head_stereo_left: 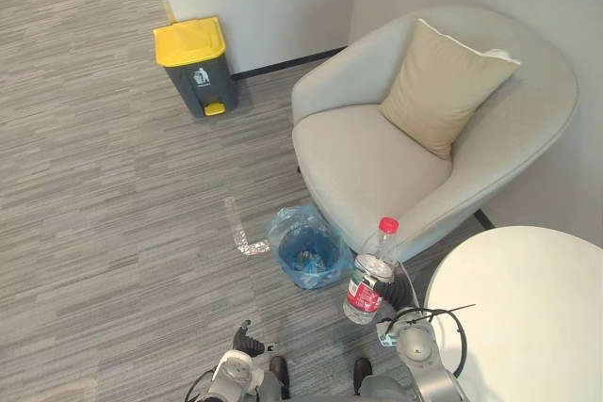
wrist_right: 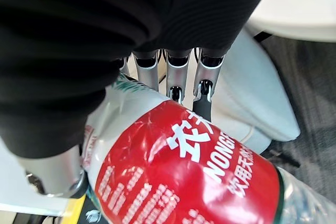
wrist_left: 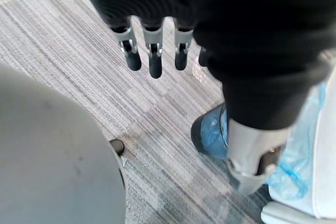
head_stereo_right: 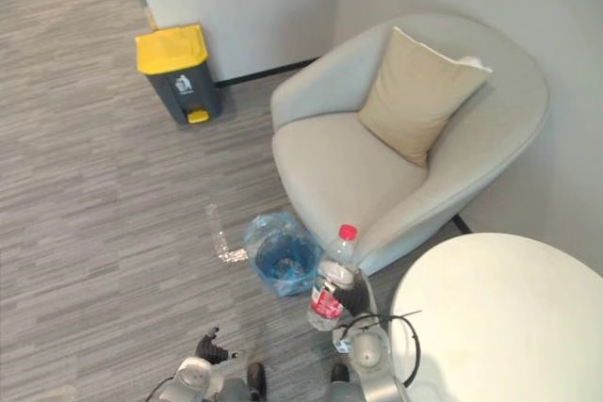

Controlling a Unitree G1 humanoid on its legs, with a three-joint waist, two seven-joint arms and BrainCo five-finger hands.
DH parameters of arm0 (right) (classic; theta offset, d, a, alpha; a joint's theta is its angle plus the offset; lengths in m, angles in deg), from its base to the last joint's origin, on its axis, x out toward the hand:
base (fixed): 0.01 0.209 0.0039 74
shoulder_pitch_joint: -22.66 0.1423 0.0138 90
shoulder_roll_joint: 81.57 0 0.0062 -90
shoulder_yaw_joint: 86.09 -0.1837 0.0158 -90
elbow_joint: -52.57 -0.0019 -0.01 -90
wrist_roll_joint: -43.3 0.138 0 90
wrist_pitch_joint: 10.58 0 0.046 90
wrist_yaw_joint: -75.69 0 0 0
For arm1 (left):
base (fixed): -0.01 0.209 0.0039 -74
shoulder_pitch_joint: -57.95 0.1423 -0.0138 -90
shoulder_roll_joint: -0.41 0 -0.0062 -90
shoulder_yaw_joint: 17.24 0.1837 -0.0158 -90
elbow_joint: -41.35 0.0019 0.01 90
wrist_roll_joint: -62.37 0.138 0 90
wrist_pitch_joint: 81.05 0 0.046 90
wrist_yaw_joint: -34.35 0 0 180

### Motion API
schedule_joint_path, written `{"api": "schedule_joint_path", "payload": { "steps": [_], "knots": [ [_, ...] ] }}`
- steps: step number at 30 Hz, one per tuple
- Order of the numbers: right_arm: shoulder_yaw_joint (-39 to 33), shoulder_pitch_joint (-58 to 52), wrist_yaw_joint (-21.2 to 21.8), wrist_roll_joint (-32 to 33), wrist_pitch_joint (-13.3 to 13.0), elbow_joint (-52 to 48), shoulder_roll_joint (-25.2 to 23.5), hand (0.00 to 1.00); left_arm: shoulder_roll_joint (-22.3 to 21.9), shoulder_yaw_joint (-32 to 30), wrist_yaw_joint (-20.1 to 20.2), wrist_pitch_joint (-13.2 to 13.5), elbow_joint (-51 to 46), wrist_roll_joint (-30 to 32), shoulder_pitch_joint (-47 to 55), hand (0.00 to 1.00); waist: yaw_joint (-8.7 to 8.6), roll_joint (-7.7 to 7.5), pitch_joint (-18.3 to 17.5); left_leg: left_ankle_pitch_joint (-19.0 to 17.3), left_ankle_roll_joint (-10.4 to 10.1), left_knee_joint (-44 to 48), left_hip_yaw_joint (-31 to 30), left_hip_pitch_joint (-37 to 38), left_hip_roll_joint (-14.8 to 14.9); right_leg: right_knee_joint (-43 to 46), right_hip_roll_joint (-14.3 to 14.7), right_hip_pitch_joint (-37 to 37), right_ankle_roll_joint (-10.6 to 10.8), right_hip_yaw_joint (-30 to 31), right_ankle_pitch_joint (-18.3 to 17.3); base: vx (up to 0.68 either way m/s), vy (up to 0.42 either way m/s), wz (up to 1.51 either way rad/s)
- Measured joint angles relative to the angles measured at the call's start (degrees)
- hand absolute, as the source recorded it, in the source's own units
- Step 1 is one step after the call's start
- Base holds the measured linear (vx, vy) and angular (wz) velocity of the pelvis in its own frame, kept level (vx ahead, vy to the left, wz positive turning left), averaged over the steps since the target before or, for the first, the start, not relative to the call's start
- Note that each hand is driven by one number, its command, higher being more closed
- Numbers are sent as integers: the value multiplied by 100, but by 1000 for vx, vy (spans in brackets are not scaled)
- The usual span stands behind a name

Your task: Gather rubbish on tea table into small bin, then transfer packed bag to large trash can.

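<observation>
My right hand (head_stereo_right: pixel 355 297) is shut on a clear plastic bottle (head_stereo_left: pixel 370 275) with a red cap and a red label. It holds the bottle upright in the air between the white round tea table (head_stereo_left: pixel 528 317) and the small bin (head_stereo_left: pixel 306 249). In the right wrist view my fingers (wrist_right: pixel 178 85) curl round the bottle (wrist_right: pixel 184 182). The small bin, lined with a blue bag, stands on the carpet to the left of the bottle, by the armchair's front. The grey large trash can (head_stereo_left: pixel 196 65) with a yellow lid stands by the far wall. My left hand (head_stereo_left: pixel 243 338) hangs open low over the carpet, its fingers (wrist_left: pixel 152 51) straight.
A light grey armchair (head_stereo_left: pixel 377 152) with a beige cushion (head_stereo_left: pixel 441 87) stands behind the small bin, close to the table. A clear shiny strip (head_stereo_left: pixel 240 228) lies on the carpet left of the bin. The blue bag (wrist_left: pixel 212 129) shows past my left hand.
</observation>
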Motion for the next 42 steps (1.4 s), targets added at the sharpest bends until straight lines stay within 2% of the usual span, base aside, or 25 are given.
{"api": "schedule_joint_path", "payload": {
  "steps": [5, 7, 10, 11, 14, 15, 17, 19, 20, 21, 22, 24, 25, 26, 28, 29, 30, 31, 33, 34, 35, 37, 42],
  "knots": [
    [173, 48, 32, 0, 1, 310, 6, 100, 56, 0, -68, 1, 30, -5, 1, 0, 22, -167, -59, -42, 47, 9, 109, 38, -13, 25, 18, -103, 15, 201, 24, -22, 22, -19],
    [213, 83, 52, -1, 2, 393, -1, 100, 68, -3, -95, 11, 6, -13, -4, 0, 39, -205, -38, -180, 81, 192, 114, -28, -22, 152, -13, -170, 78, 260, -41, -21, 45, -12],
    [251, 92, 63, 1, 3, 394, 17, 100, 92, -6, -124, 12, -88, -33, -1, 0, 52, -243, -1, -666, 181, 805, 68, -231, -64, 1019, -141, -458, 223, 384, -467, -6, 87, -9],
    [270, 104, 66, 1, 3, 394, 47, 100, 87, -1, -152, 11, -84, -34, -6, 0, 38, -209, 35, -813, 219, 995, 35, -224, -88, 1482, -158, -594, 282, 431, -516, 26, 99, 0],
    [293, 65, 66, 3, 9, 400, 42, 100, 107, -15, -230, 10, -92, -42, -6, 0, 2, -196, 111, -927, 323, 1066, -110, -129, -113, 2643, -171, -1076, 173, 453, -429, 19, 124, 23],
    [351, 68, 77, 1, 10, 426, 35, 100, 114, -16, -244, 4, -120, -47, -3, 0, -8, -150, 182, -948, 364, 1020, -211, -35, -113, 2809, -140, -1161, 94, 432, -544, 93, 71, 35],
    [470, 93, 137, 2, 10, 468, 6, 100, 136, -59, -247, -8, -119, -98, 6, 0, 2, -218, 196, -964, 382, 868, -296, 160, -105, 2624, 38, -1224, 98, 387, -702, 133, 23, 29],
    [492, 176, 182, 8, 9, 473, 10, 100, 158, -128, -251, -26, -99, -153, 3, 0, -20, -206, 216, -970, 368, 636, -386, 342, -60, 2006, 314, -1412, 49, 310, -618, 239, -42, 28],
    [488, 193, 198, 24, 10, 450, 12, 100, 205, -114, -228, -115, -97, -161, 26, 0, -55, -224, 205, -1010, 283, 610, -454, 381, -72, 1467, 483, -1399, -50, 386, -350, 306, -81, 33],
    [481, 186, 204, 30, 11, 435, 10, 100, 210, -114, -223, -146, -98, -167, 30, 0, -63, -255, 198, -1038, 226, 639, -509, 387, -113, 1357, 489, -1400, -89, 441, -242, 286, -100, 54],
    [451, 136, 204, 87, 11, 371, 17, 100, 237, -107, -230, -132, -73, -164, 22, 0, -131, -315, 178, -1131, 186, 751, -679, 402, -196, 1343, 469, -1401, -316, 472, 57, 267, -139, 68],
    [275, 99, 205, 183, 29, 261, 100, 100, 125, -109, -170, -127, -37, -174, 44, 0, -187, 12, 104, -1230, 106, 838, -1009, 412, 9, 1433, 570, -1325, -389, 144, -120, 435, -151, 67],
    [202, 104, 201, 178, 29, 127, 222, 100, 62, -126, -148, -121, -49, -214, 50, 0, -150, 176, 92, -1203, 62, 858, -1137, 337, 108, 1346, 642, -1301, -394, 60, -122, 390, -97, 29],
    [191, 147, 200, 178, 28, 66, 241, 100, 35, -126, -121, -120, -52, -237, 51, 0, -137, 227, 82, -1176, 14, 879, -1202, 299, 146, 1291, 668, -1281, -401, 30, -123, 341, -99, 25],
    [45, 167, 168, 178, 28, -17, 250, 100, -13, -126, -63, -114, -65, -247, 31, 0, -134, 237, 110, -1086, -144, 1496, -1264, 173, 161, 988, 670, -882, -465, -71, -162, 359, -71, 31],
    [36, 171, 135, 178, 27, -21, 262, 100, -26, -127, -64, -76, -107, -258, 42, 0, -66, 147, 154, -1090, -292, 2317, -1177, -80, 136, 786, 583, -465, -479, -21, -168, 309, -8, 22],
    [37, 175, 124, 179, 26, -22, 259, 100, -24, -123, -67, -57, -116, -257, 43, 0, -37, 94, 170, -1169, -260, 2385, -1134, -123, 141, 746, 559, -384, -481, 0, -169, 223, 39, 11],
    [37, 175, 87, 177, 26, -22, 247, 100, -25, -117, -64, -8, -148, -256, 43, 0, -33, 100, 174, -1315, -242, 2373, -1083, -188, 158, 696, 518, -258, -481, 60, -169, 115, 83, -5],
    [32, 258, 38, 176, 25, -22, 229, 100, -21, -111, -62, 10, -201, -253, 36, 0, -15, 88, 189, -1306, -229, 1802, -987, -465, 213, 678, 403, -254, -477, 133, -171, 106, 143, -16],
    [30, 272, 25, 176, 25, -22, 241, 100, -35, -99, -63, 11, -202, -254, 28, 0, -16, 176, 147, -1035, -179, 1236, -998, -528, 271, 675, 379, -290, -450, 136, -182, 113, 217, -25],
    [25, 248, 17, 175, 20, 15, 276, 100, -58, -73, -61, 16, -195, -269, 17, 0, -19, 209, 132, -485, -219, 976, -948, -610, 325, 689, 426, -302, -227, 198, -297, 132, 253, -30],
    [66, 219, 26, 174, 30, 103, 134, 100, 40, 27, -58, 8, -171, -247, -31, 0, 8, 37, 125, -468, -185, 928, -884, -535, 84, 696, 198, -309, -125, 326, -354, 92, 213, -17],
    [201, 152, 64, 169, 30, 166, 2, 100, 175, 105, -54, 20, -153, -241, -43, 0, 1, -42, 111, -458, 8, 784, -535, -484, -104, 662, 17, -464, 28, 703, -270, 2, 129, -28]
  ]
}}
